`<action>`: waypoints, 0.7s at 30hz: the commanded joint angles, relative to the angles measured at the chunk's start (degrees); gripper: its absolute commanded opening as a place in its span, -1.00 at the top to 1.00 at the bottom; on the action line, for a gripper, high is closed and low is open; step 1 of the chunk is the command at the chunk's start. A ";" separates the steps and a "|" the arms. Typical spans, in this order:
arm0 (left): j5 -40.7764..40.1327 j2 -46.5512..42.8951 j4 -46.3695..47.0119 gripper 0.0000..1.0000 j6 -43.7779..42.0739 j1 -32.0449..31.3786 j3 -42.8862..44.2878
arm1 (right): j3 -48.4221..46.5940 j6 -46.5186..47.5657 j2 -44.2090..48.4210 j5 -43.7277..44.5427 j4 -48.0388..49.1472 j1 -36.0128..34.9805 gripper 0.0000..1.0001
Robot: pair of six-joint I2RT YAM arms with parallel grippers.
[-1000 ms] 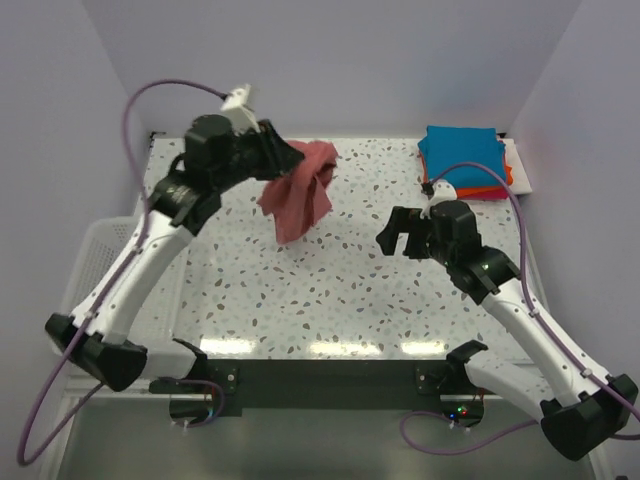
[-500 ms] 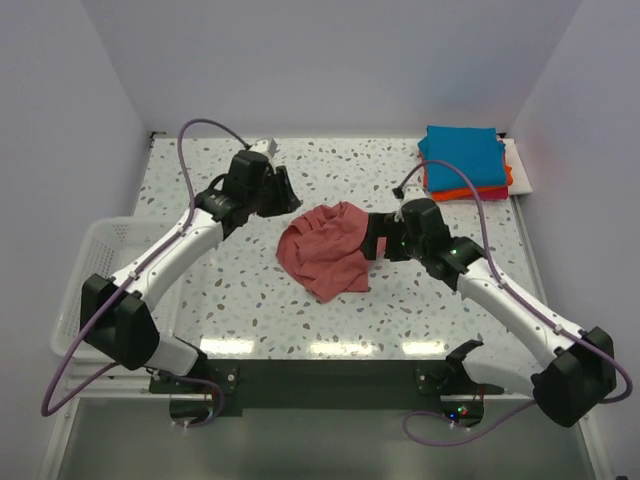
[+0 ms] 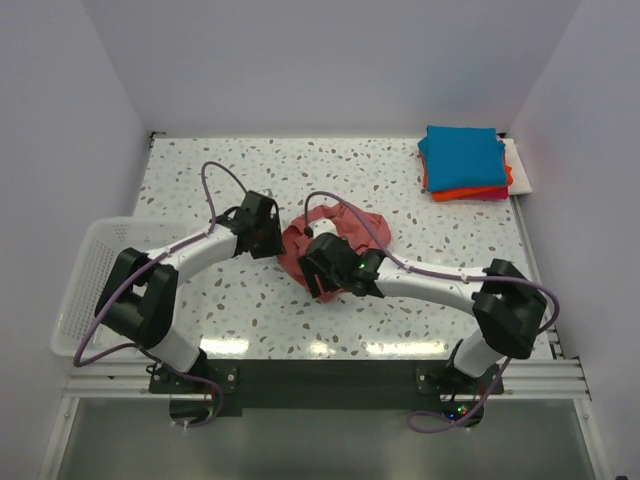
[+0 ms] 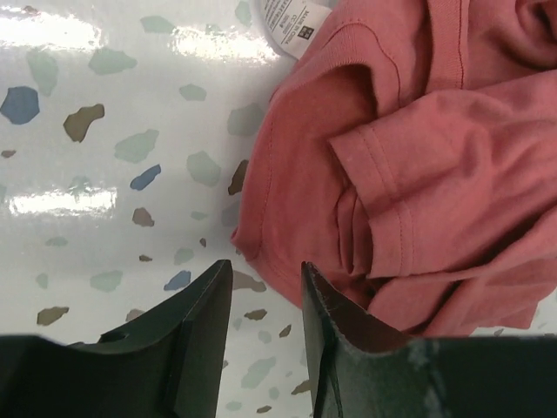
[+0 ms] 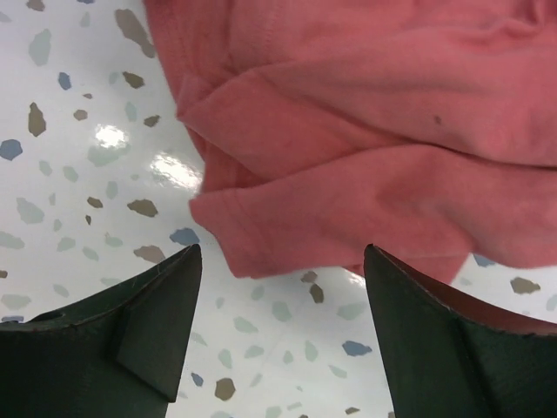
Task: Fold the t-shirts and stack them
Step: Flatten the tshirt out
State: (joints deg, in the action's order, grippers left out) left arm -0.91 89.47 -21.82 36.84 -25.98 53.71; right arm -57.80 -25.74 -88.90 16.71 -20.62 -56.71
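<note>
Soft, matt knit cloth with stitched hems for the dusty-red t-shirt (image 3: 355,222), a smooth white printed label (image 4: 291,22) at its edge, glossy speckled stone-look finish with bright glare on the table (image 3: 400,190), matt black plastic-looking fingers (image 4: 200,331) on the left gripper (image 4: 264,270) and right gripper (image 5: 283,252), white plastic mesh for the basket (image 3: 90,270).

Wide-spread right pincer (image 5: 280,261) over dusty-red t-shirt (image 5: 365,148) on speckled table (image 5: 70,183)

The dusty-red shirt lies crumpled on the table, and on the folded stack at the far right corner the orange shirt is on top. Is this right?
Not quite. In the top external view the teal-blue shirt is on top of the stack; the orange shirt lies under it. The dusty-red shirt does lie crumpled on the table.
</note>
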 commanded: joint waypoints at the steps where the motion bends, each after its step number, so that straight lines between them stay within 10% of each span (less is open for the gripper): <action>1: 0.56 1.93 6.09 0.15 -0.10 0.31 -0.54 | -5.39 1.82 -3.28 8.95 4.18 -3.22 -0.56; 16: -1.55 7.82 8.82 0.12 1.13 0.31 -1.07 | -13.21 4.82 -18.23 12.21 10.52 -4.11 -0.53; 21: -1.91 8.09 9.17 0.32 1.92 0.31 -1.24 | -12.43 3.42 -19.65 14.75 12.17 -3.50 -0.03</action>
State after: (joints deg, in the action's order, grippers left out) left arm -1.48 96.49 -14.39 37.85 -25.93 52.58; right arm -68.99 -20.88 -108.88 27.55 -13.10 -60.69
